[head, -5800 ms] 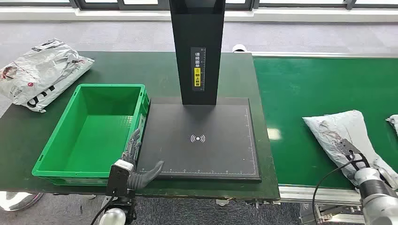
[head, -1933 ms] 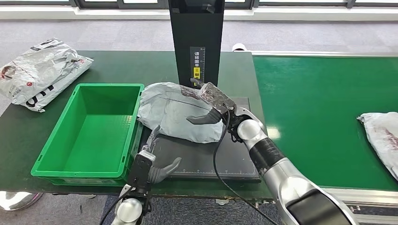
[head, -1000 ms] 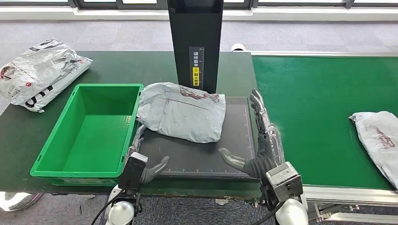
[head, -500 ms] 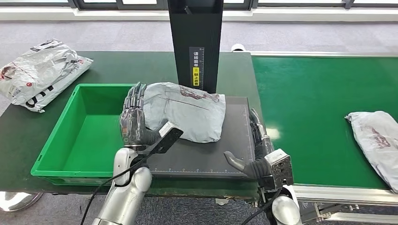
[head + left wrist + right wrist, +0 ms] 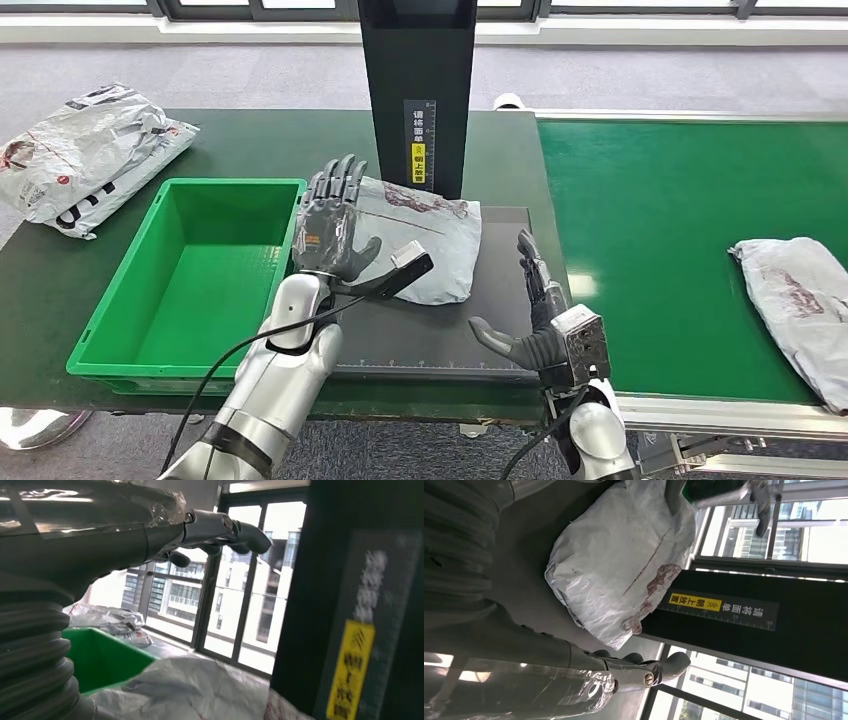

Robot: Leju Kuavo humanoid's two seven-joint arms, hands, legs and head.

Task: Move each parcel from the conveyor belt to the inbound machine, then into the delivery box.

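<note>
The grey parcel (image 5: 420, 245) lies on the inbound machine's black platform (image 5: 440, 335), against its upright column (image 5: 417, 100). The left robot hand (image 5: 330, 230) hovers above the parcel's near end, fingers spread, grasping nothing; the right robot hand (image 5: 535, 315) hangs released by the platform's edge. A shallow grip on the slack, slippery bag could let it sag and catch on the green delivery box (image 5: 190, 285) rim. Another parcel (image 5: 795, 300) waits on the conveyor belt (image 5: 680, 220); two more (image 5: 85, 150) lie on the worktop (image 5: 270, 145).

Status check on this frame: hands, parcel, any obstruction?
Left hand open, raised over the grey parcel, not gripping. Right hand open, off to the side. Parcel lies on the scanner pad; green box alongside, path unobstructed.
</note>
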